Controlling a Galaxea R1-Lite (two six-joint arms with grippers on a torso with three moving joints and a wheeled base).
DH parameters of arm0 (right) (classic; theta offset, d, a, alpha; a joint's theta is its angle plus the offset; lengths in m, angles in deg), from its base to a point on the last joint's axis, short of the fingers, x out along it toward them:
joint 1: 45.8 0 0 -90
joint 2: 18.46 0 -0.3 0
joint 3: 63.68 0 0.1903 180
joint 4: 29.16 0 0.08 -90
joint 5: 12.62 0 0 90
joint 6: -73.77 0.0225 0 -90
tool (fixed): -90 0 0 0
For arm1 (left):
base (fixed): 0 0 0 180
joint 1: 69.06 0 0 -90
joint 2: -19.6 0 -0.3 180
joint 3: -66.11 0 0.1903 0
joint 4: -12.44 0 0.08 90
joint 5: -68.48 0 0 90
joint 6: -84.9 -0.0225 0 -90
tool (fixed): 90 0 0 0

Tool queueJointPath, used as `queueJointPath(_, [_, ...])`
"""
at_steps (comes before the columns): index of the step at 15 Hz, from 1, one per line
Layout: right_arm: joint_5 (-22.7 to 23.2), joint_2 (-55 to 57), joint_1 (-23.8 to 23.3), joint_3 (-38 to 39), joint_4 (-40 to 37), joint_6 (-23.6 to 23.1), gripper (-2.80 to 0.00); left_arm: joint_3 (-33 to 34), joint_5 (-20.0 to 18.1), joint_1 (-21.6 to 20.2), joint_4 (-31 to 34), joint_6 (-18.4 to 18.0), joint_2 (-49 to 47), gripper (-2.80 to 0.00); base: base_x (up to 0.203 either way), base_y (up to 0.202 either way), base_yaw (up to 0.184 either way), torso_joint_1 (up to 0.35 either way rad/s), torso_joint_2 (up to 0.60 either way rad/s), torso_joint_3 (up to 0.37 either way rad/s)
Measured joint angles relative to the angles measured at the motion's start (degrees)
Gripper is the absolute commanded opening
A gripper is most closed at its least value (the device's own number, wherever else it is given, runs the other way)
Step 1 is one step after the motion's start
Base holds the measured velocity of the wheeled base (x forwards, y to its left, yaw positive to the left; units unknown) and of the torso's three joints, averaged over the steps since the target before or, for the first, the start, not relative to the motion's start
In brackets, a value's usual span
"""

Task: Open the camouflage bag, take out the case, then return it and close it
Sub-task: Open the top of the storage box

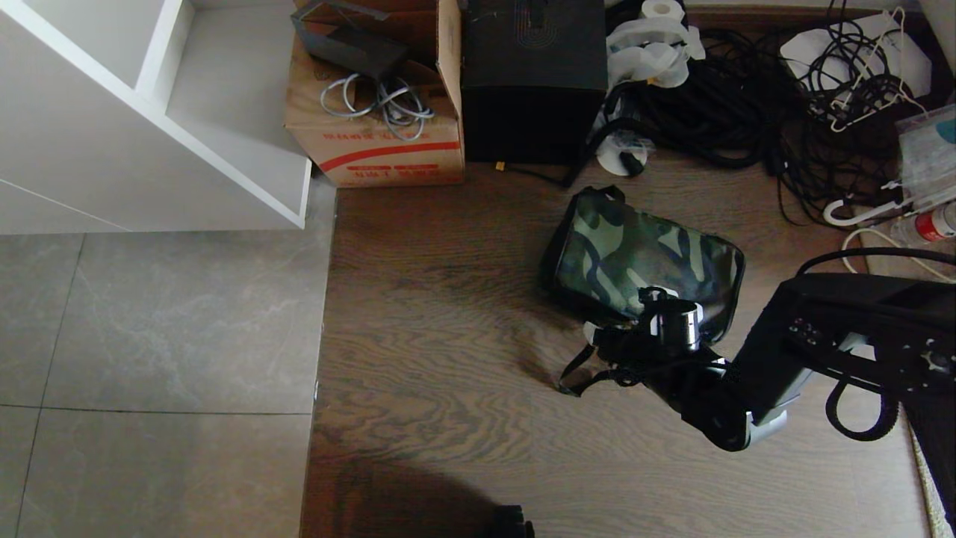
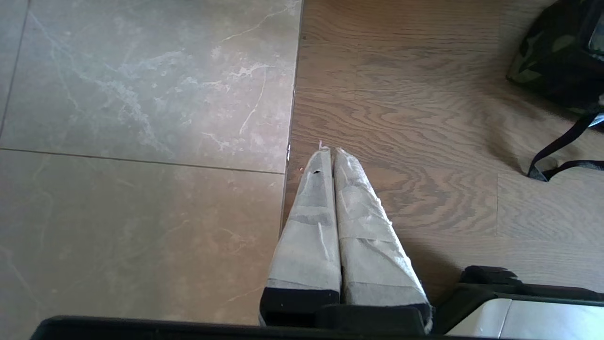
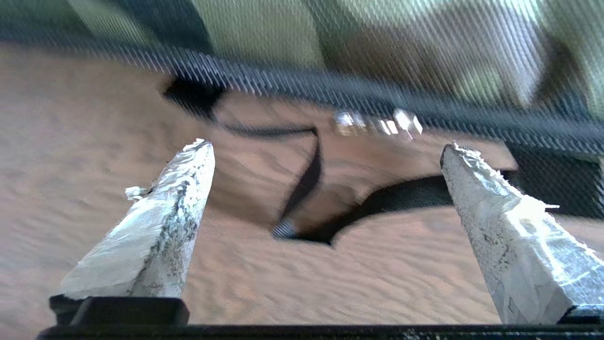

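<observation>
Down on the wooden floor, the camouflage bag lies closed, in front of a tall black box and a brown cardboard carton; the case does not show. At the bag's near edge, the right pincer hovers with its taped fingers spread wide and nothing between them, just above the bag's black strap, which loops over the boards. Well off to the side, the left pincer hangs over the seam between wood and grey tile, its taped fingertips pressed together, gripping nothing. A tangle of black cables lies beyond the bag.
</observation>
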Motion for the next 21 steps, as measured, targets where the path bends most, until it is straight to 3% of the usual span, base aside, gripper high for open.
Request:
queueJointPath(10, [-0.1, 1.4, -0.1, -4.1, -0.7, 0.5, 0.0, 0.0, 0.0, 0.0, 0.0, 0.0, 0.0, -2.8, 0.0, 0.0, 0.0, 0.0, 0.0, 0.0])
queueJointPath(16, [1.3, -1.3, -0.4, -0.2, -6.7, 0.3, 0.0, 0.0, 0.0, 0.0, 0.0, 0.0, 0.0, -2.8, 0.0, 0.0, 0.0, 0.0, 0.0, 0.0])
queueJointPath(21, [2.0, -3.2, -0.8, 0.4, -7.3, -0.1, 0.0, 0.0, 0.0, 0.0, 0.0, 0.0, 0.0, -2.8, 0.0, 0.0, 0.0, 0.0, 0.0, 0.0])
